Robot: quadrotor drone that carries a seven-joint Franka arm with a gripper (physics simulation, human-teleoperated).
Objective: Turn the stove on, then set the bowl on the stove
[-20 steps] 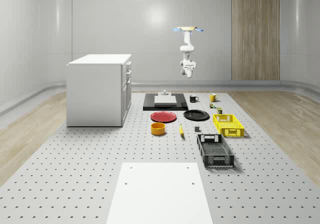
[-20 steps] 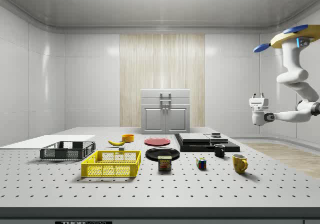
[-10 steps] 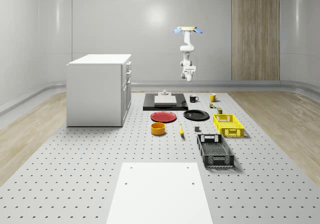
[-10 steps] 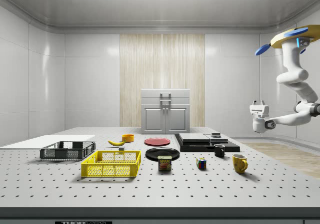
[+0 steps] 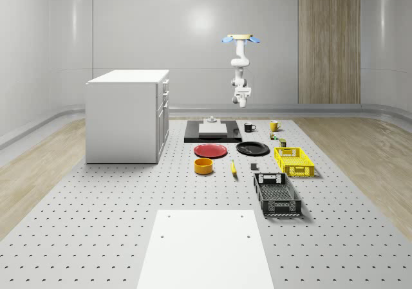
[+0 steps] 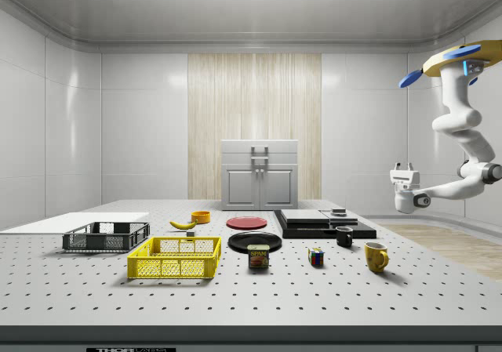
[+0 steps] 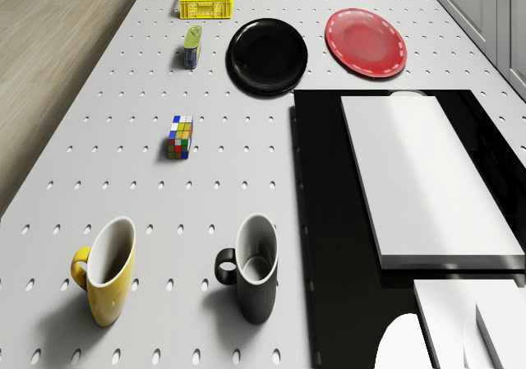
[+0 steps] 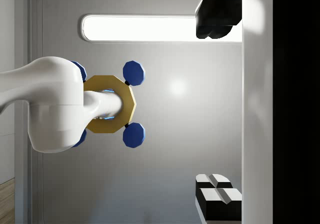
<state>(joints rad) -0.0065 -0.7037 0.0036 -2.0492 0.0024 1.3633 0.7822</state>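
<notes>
Claw (image 6: pixel 404 166) higher now, over perforated table (image 5: pixel 96 199).

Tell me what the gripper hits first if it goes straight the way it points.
It points upward: the gripper likely passes just beside the drone hovering beyond the stove, then meets the ceiling. Clearance is unclear.
</notes>
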